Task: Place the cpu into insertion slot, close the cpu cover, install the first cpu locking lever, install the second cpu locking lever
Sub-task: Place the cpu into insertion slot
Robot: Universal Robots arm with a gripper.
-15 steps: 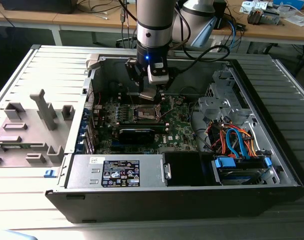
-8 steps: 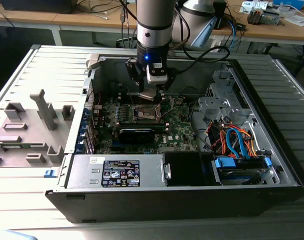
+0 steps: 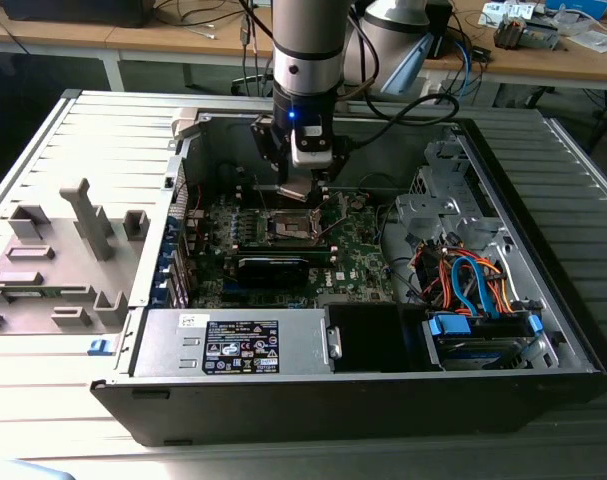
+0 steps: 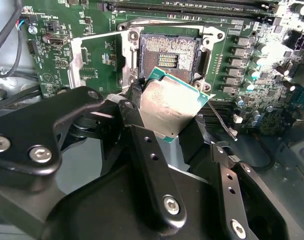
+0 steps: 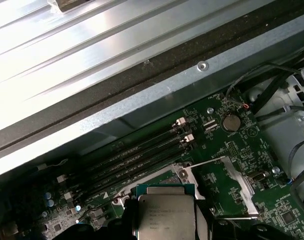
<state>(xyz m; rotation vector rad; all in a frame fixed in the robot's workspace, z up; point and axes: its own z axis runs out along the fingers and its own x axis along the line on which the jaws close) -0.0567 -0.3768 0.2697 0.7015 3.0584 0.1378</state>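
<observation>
**A:** Starting at the near edge of the exterior view, what do you see?

**B:** A black computer case (image 3: 313, 395) lying open on a grey ribbed tabletop (image 3: 43, 410). Just inside its front wall sits the grey power supply (image 3: 233, 345). Toward the exterior view's right there is a bundle of orange and blue cables (image 3: 465, 280).

**A:** And further in?

**B:** The green board (image 3: 361, 250), with a long black card (image 3: 273, 268) lying across it. Just beyond the card is the socket (image 3: 291, 228), a dark square with a silvery rim, in the middle of the frame.

**A:** Where is the end effector (image 3: 299, 195)?

**B:** Right over the socket, hanging from the arm in the upper middle of the exterior view. In the second wrist view the end effector (image 4: 168, 116) has its black fingers (image 4: 136, 120) clamped on two opposite edges of the chip (image 4: 169, 102).

**A:** So the chip is not in place?

**B:** No. It is held tilted, metal top facing the camera, above the socket (image 4: 167, 55), whose contact bed lies bare. I cannot tell whether its corner touches the rim.

**A:** The cover?

**B:** The thin metal frame (image 4: 77, 62) is swung open beside the socket. The first wrist view shows the same: the chip (image 5: 167, 215) with the frame (image 5: 240, 181) next to it.

**A:** Anything beyond that?

**B:** Long black memory slots (image 5: 136, 155), a round coin battery (image 5: 231, 121) and then the case wall. Off toward the exterior view's left, a grey plastic fixture (image 3: 83, 225) stands on the tabletop, outside the case.
</observation>
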